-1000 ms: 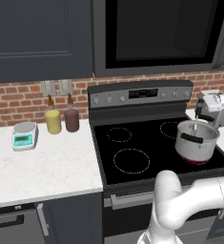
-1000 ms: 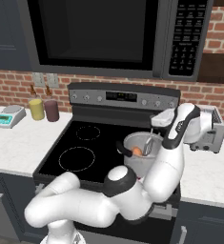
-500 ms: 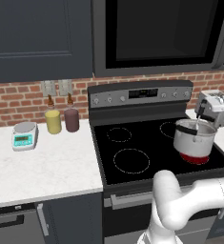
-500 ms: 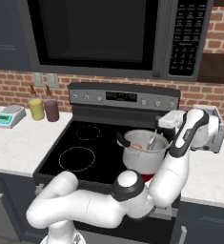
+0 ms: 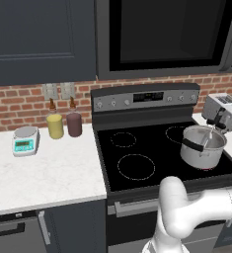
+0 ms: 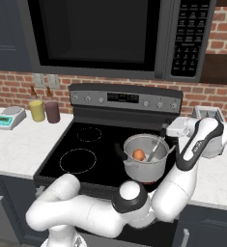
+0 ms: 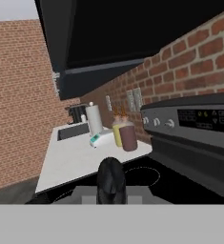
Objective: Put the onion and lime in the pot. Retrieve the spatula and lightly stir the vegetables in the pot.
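While gripper (image 6: 164,131) clenches spatula (image 6: 154,148), pot (image 6: 145,166) hides lime, spatula head.

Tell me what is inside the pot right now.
In the right base view the pot holds the onion and the spatula, which leans against the rim. The lime cannot be made out; the pot wall hides the bottom.

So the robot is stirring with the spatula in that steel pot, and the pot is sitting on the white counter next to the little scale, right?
Not quite. The pot stands on the black stovetop, on its front right burner, as the right base view shows; the scale is away on the counter to the left. The rest holds: the gripper is shut on the spatula, which reaches down into the pot beside the onion.
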